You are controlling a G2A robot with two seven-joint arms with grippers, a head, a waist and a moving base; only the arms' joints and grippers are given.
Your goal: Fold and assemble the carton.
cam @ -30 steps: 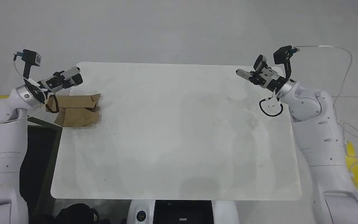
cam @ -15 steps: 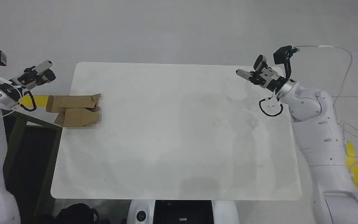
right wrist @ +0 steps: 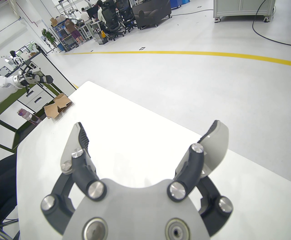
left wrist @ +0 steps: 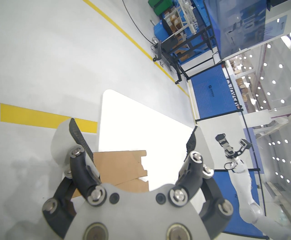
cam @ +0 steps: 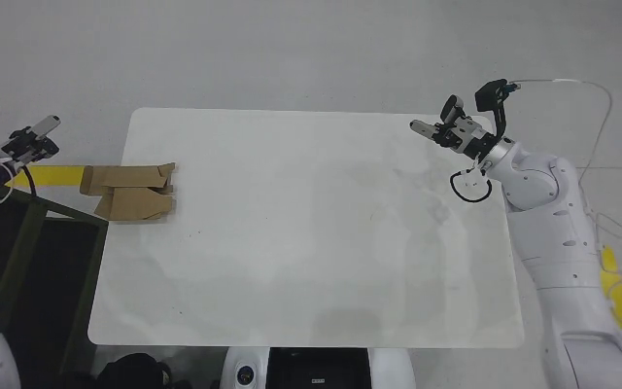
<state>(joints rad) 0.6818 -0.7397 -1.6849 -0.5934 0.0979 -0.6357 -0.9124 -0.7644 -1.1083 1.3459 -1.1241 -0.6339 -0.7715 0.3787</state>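
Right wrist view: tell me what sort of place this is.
Likely a factory-style robotics lab: a yellow floor line marks the open floor, office chairs stand in the background, and the left wrist view shows blue fence panels.

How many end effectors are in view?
2. The left end effector hangs beyond the white table's edge near the brown cardboard carton; the right end effector, over the opposite corner.
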